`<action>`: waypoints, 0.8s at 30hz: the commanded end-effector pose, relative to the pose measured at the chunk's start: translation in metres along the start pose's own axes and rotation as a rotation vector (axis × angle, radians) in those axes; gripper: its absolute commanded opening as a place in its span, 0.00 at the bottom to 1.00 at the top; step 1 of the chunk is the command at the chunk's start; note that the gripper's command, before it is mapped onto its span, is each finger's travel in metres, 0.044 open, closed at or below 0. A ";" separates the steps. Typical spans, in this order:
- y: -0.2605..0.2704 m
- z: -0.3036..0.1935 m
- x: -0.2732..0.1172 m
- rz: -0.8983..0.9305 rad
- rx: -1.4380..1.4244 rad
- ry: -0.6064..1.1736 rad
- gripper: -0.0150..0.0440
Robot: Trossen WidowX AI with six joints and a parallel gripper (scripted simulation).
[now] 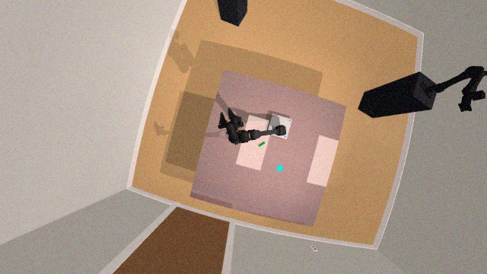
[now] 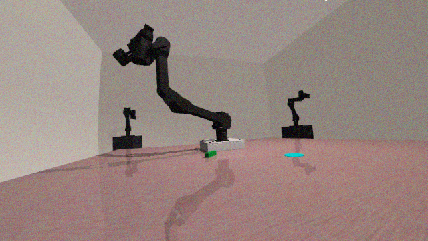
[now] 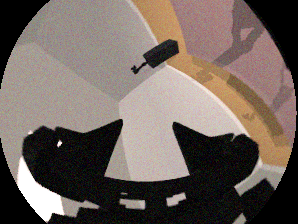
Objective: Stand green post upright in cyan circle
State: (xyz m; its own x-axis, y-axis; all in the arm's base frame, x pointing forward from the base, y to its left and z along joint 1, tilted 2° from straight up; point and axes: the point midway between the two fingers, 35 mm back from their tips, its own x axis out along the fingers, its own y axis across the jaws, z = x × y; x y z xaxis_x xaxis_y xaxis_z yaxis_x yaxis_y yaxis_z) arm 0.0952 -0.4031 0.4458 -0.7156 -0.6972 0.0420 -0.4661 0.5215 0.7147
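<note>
Jaws spread wide on nothing in wrist view; exterior and top views show green post [image 2: 210, 154] lying flat.

No readable text, labels, brands or numbers in any view. There's possibly a tiny mark on the grey wall [image 1: 314, 248] in the top view, but it's too small to read.

Table top [image 2: 301, 201] a glossy dusty pink, with two paler pink rectangles [image 1: 323, 160] showing from above; floor around it [image 1: 365, 190] orange-tan, edged in off-white. Post [image 2: 210, 154] bright green, circle [image 2: 294, 154] flat cyan, arm [image 2: 167, 87] and gripper [image 2: 121, 56] matte black on a pale grey base [image 2: 222, 144]. Walls [image 2: 50, 100] plain grey-beige, no pattern anywhere.
</note>
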 end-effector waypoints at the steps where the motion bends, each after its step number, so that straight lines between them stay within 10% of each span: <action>1: 0.000 0.000 0.000 -0.001 0.005 0.003 0.89; 7: 0.043 0.001 0.028 0.042 0.228 0.055 0.65; 24: 0.271 0.066 0.055 0.510 0.908 0.263 0.65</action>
State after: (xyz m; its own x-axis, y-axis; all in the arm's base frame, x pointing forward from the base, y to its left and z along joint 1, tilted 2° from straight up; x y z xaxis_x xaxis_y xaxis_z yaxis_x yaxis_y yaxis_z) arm -0.0832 -0.3040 0.5761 -0.8388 -0.4124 0.3553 -0.4648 0.8824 -0.0731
